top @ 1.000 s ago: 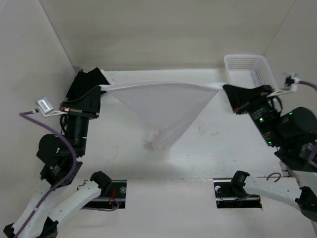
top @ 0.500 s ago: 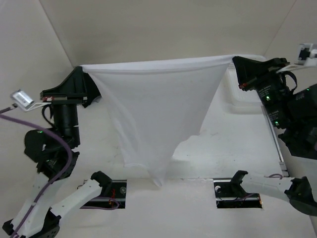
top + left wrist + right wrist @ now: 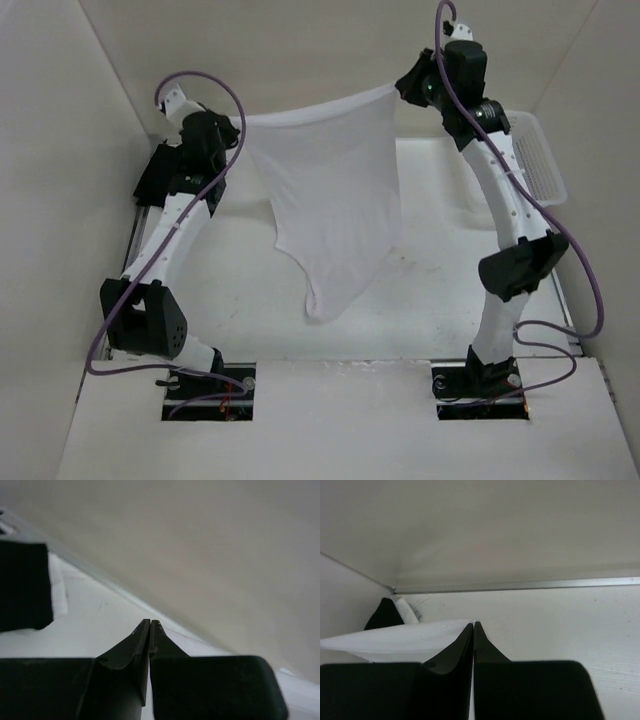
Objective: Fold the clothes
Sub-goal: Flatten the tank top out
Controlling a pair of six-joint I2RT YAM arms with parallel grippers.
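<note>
The white surface [image 3: 440, 300] carries a white basket [image 3: 545, 165] at its far right and a black cloth pile [image 3: 382, 616] at its far left.

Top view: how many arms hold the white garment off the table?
2. The left arm holds the white garment by its upper left corner, the right arm by its upper right corner. Neither is hidden.

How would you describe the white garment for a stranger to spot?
Over the table, the white garment hangs stretched between the left gripper and right gripper. Unlike the rigid basket nearby, it is thin cloth tapering downward.
</note>
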